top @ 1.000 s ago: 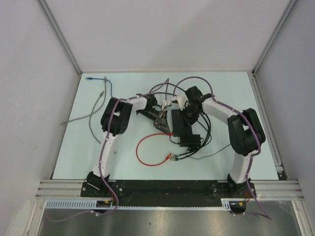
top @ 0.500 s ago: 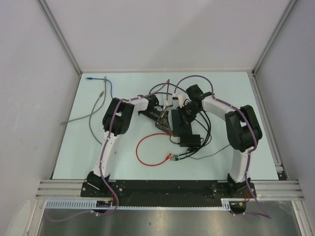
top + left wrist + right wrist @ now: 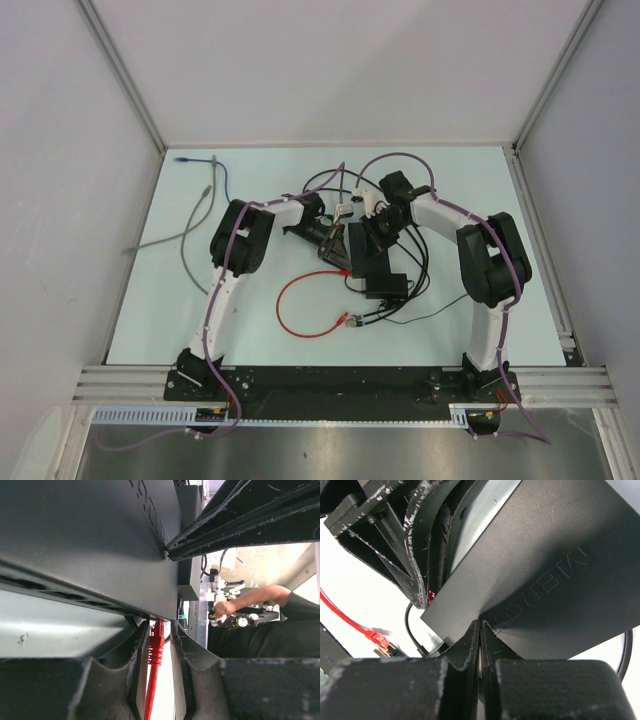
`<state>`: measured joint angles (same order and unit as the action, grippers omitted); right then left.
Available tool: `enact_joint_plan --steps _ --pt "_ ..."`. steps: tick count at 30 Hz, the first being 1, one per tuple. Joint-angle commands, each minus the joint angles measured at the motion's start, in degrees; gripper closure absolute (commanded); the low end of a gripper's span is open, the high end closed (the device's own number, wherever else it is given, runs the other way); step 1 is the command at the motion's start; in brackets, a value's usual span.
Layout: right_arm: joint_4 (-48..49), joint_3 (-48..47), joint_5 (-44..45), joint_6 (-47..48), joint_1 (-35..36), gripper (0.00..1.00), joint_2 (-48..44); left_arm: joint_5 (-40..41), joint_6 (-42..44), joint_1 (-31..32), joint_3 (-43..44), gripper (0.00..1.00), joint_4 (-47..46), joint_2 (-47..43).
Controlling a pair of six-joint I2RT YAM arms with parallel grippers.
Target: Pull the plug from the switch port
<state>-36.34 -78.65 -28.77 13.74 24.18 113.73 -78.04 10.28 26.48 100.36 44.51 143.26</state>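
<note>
So the switch [image 3: 545,565] is a flat matte-black box with raised lettering on its broad face. We see it sitting at a slant to the right jaws, which are shut with no part of it between them. The plug [image 3: 156,642] is bright red with a ribbed boot and a matching red cable. It stands in the narrow gap between the left jaws, tip tucked in under the switch's edge just past them. We can't tell whether those jaws actually touch it.
</note>
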Motion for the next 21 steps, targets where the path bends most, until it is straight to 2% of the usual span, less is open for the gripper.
enact_joint_plan --steps 1,6,11,21 --pt "2.1 4.5 10.6 2.5 1.0 0.96 9.4 -3.1 -1.4 1.9 1.8 0.72 -3.2 1.0" --pt "2.1 4.1 10.6 2.3 1.0 0.95 9.8 -1.8 2.4 2.2 1.9 0.76 -0.3 0.4" --pt "1.4 3.6 10.5 2.3 1.0 0.95 10.2 -2.3 11.3 2.7 2.3 0.73 5.5 0.3" --pt "0.7 2.6 10.4 2.2 0.6 0.95 11.2 0.3 13.9 2.9 2.7 0.76 7.3 0.4"
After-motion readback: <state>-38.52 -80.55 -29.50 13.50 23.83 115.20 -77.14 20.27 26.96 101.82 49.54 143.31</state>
